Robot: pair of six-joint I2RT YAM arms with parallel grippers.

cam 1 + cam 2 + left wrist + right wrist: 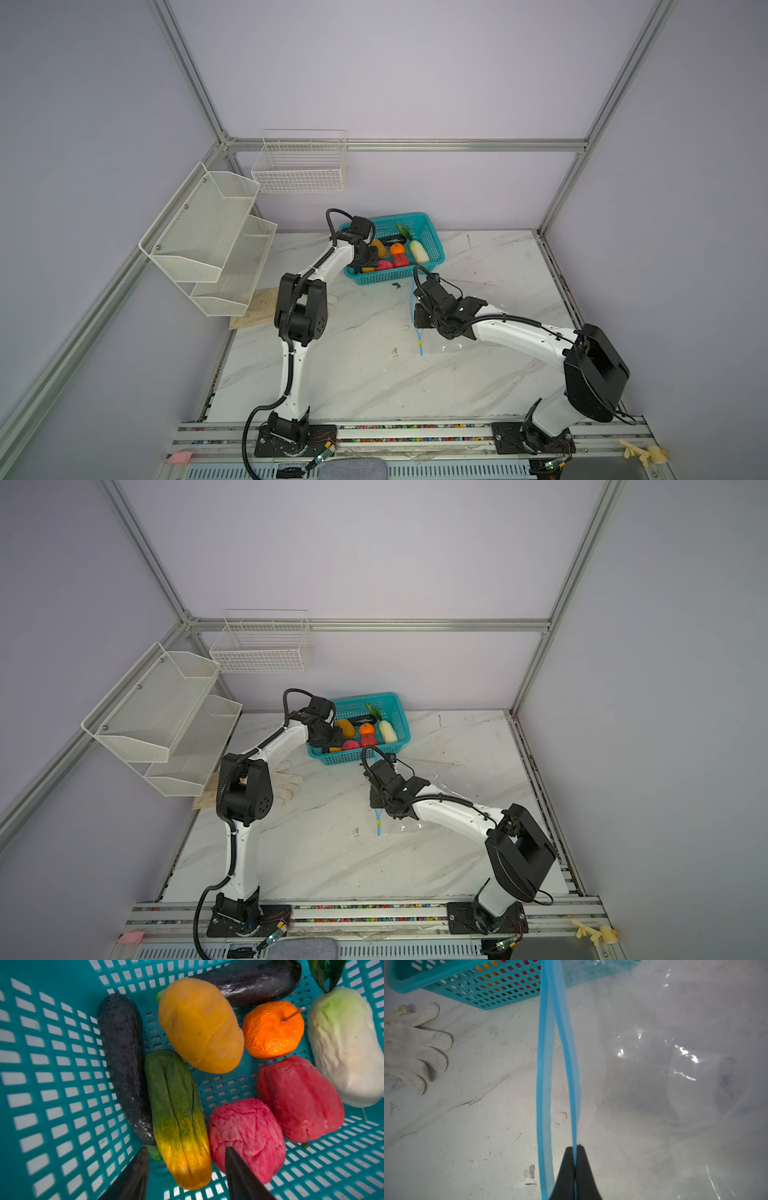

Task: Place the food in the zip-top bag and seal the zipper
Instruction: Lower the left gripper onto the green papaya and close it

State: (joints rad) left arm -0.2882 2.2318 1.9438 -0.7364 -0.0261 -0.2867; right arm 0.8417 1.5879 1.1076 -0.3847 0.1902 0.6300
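Your left claw [188, 1164] is hanging inside the teal basket [434, 243] at the tabletop's far edge. Its jaws are standing apart astride the yellow end of the green-yellow cucumber [176, 1109], just beside the pink piece [249, 1134]. Your right claw [574, 1157] is pinching the zipper [574, 1084] of the zip-top bag [675, 1084], which is lying near the basket's front.

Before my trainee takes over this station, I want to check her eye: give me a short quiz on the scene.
1. True or false: the right gripper is shut on one lip of the light-blue zipper strip of the clear plastic zip-top bag.
2. The left gripper, jaws open, straddles: A) green-yellow toy cucumber B) white cabbage C) orange fruit?
3. What holds the yellow-orange toy mango?
Key: 1 true; 2 A; 3 the teal slotted plastic basket.
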